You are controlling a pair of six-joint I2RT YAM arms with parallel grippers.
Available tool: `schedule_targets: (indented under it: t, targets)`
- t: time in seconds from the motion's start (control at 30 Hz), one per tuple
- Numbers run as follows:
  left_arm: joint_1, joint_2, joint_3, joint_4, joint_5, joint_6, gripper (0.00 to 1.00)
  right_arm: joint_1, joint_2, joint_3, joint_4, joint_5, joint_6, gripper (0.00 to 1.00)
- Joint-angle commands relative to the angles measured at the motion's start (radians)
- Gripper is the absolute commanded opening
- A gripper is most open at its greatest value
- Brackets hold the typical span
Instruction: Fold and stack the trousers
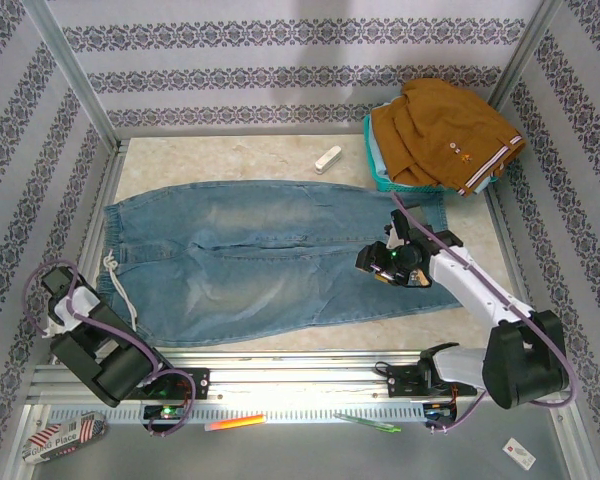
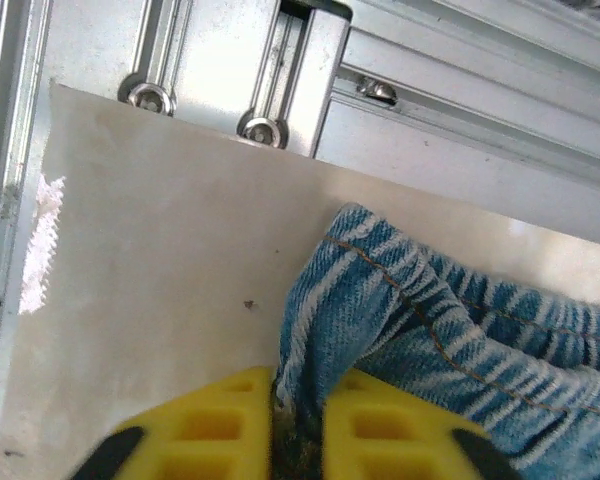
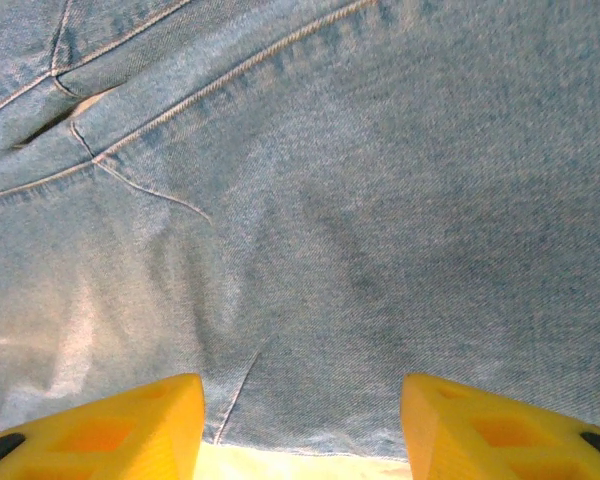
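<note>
flat trousers, long axis left-right, waistband pointing left

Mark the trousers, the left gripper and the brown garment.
trousers [image 1: 270, 250]: top external view, middle of the spread denim.
left gripper [image 2: 300, 390]: left wrist view, midway between its yellow fingertips, pinching the gathered denim edge.
brown garment [image 1: 445, 130]: top external view, middle of its upper surface.

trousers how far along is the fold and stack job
Done: the trousers lie spread flat. In hand: the left gripper is pinching the waistband corner; the right gripper hovers open over the denim. Left: every fold, then stacking.
</note>
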Motion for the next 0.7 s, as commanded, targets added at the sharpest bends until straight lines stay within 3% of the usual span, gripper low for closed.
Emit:
schedule_targets:
  t: [0.0, 0.23, 0.43, 0.67]
  targets:
    - [0.009, -0.045, -0.031, 0.029, 0.021, 0.016, 0.00, 0.006, -0.034, -0.018, -0.023, 0.015, 0.016, 0.54]
    - [0.001, -0.218, -0.046, 0.000, 0.114, 0.025, 0.00, -0.093, -0.113, 0.017, -0.148, 0.032, 0.017, 0.54]
    - [-0.004, -0.281, -0.032, -0.019, 0.192, 0.034, 0.00, -0.305, -0.281, -0.065, -0.209, -0.008, 0.126, 0.55]
    - [-0.029, -0.293, -0.005, -0.048, 0.228, 0.040, 0.00, -0.290, -0.434, -0.337, -0.134, -0.003, 0.365, 0.52]
